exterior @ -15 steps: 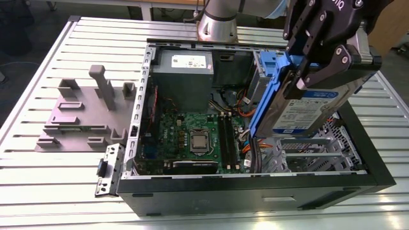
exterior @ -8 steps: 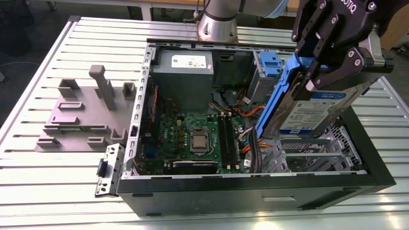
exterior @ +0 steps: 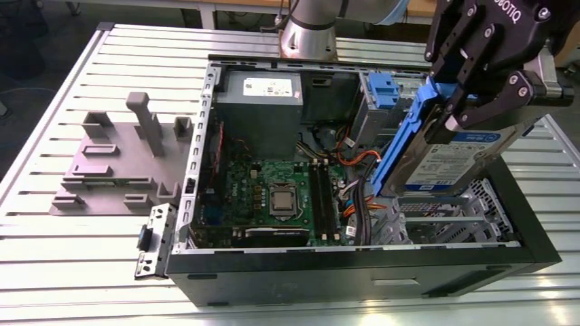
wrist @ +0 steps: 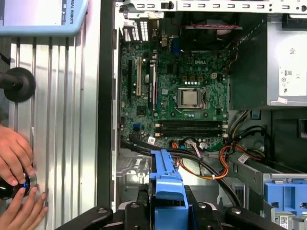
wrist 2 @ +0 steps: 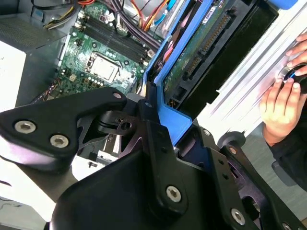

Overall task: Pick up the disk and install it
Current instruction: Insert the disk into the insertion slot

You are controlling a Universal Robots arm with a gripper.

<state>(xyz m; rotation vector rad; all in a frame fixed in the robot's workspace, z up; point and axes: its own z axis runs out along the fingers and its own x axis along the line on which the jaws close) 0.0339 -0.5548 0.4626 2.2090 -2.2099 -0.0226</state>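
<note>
The disk (exterior: 453,159), silver with a white-and-blue label and blue side rails, hangs tilted over the open computer case (exterior: 363,275), just above the metal drive cage (exterior: 444,217) at the exterior view's right. My gripper (exterior: 473,109) is shut on the disk's upper end. In the second wrist view the disk's (wrist 2: 196,48) green underside and blue rail run away from the gripper (wrist 2: 163,125) toward the case. In the first wrist view the disk's blue rail (wrist: 167,189) sticks out between the gripper (wrist: 167,212) fingers, above the cables.
Inside the case lie the motherboard (exterior: 272,193), a grey power-supply box (exterior: 258,102), orange and black cables (exterior: 354,159) and a tall blue latch piece (exterior: 385,88). A grey fixture (exterior: 118,156) stands on the slatted table's left. A person's hands (wrist: 14,165) rest beside the case.
</note>
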